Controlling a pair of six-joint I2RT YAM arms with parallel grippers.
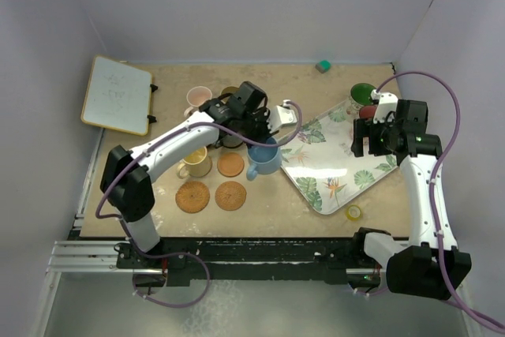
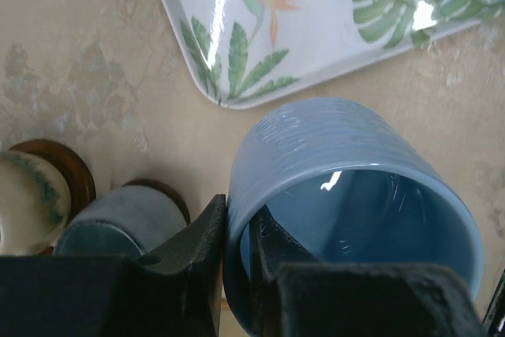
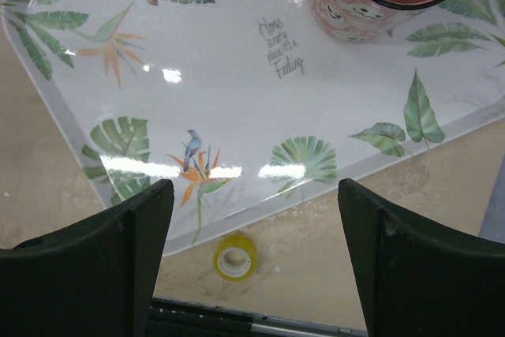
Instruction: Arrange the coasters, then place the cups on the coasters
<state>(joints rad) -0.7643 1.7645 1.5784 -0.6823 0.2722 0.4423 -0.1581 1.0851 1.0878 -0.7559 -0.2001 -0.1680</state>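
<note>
leaf-patterned tray (image 3: 237,116), slanted script "Home is not a place it's a Feeling" (dark, small)

Bright overhead light — white glare streaks on the glossy tray (image 3: 237,100)

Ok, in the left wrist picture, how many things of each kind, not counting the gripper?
Mugs: 3 (light blue mug, grey mug, cream mug)
Coasters: 2 (grey mug's coaster, cream mug's coaster)
Tray: 1
Total: 6
</note>
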